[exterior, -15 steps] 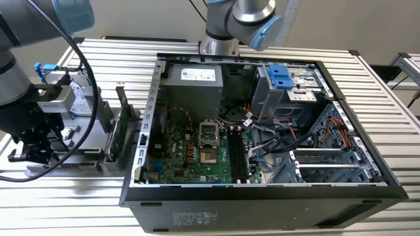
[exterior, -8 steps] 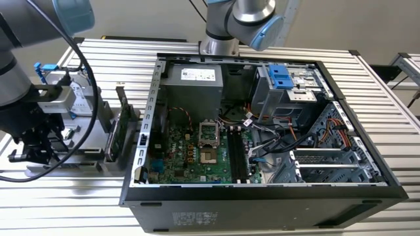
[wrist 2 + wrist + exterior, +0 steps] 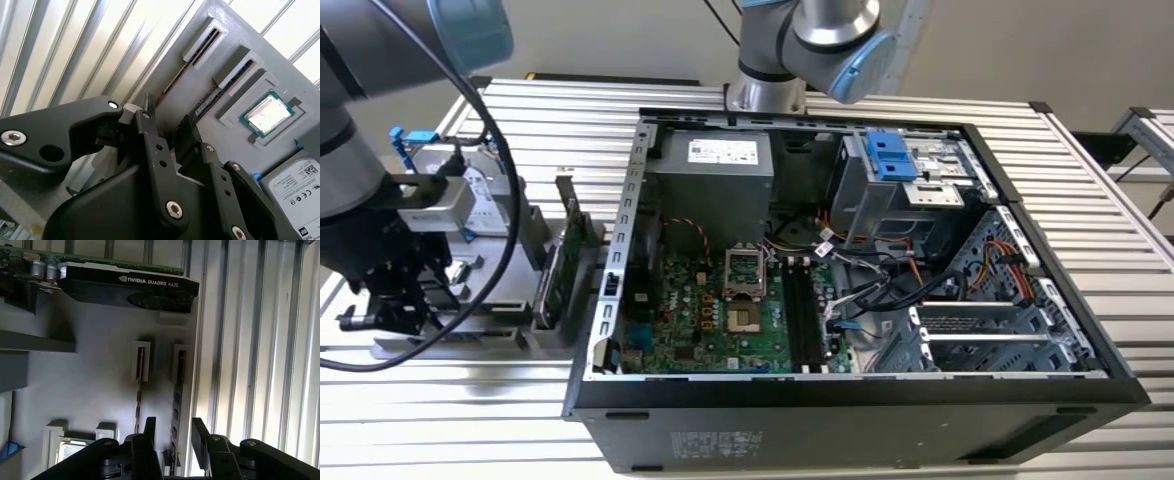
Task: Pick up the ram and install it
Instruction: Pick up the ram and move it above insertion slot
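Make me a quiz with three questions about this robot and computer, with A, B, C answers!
1. Where is the gripper?
A) on a chair
B) over the gray tray
C) on the floor

2. What colour is the motherboard?
A) green
B) red
C) white

3. How are the fingers?
A) shut tight
B) holding a cup
C) open

Answers:
1 B: both wrist views show the tray just beyond it.
2 A: the board looks green in the exterior view.
3 C: a gap shows between them, and the ram lines up with that gap.
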Robot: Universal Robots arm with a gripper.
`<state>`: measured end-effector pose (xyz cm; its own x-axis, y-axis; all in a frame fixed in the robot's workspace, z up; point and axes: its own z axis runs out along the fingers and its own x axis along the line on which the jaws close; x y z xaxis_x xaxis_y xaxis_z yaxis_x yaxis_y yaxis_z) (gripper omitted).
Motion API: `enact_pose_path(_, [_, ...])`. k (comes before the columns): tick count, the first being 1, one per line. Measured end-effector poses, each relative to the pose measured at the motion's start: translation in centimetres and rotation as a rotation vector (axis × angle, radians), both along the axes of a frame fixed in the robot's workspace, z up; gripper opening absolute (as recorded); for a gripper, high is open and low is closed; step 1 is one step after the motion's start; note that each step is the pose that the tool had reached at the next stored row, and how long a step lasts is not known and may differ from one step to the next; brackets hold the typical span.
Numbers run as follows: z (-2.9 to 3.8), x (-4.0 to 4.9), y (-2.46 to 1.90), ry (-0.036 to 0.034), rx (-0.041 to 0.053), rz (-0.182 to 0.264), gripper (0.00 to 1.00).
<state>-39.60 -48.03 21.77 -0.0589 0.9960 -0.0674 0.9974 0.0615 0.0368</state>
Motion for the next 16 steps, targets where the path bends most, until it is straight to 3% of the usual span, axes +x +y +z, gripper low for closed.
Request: enact_pose_path(16, [-0.45,-0.01,-0.01,0.0001,-0.0063,-0.022,1.0])
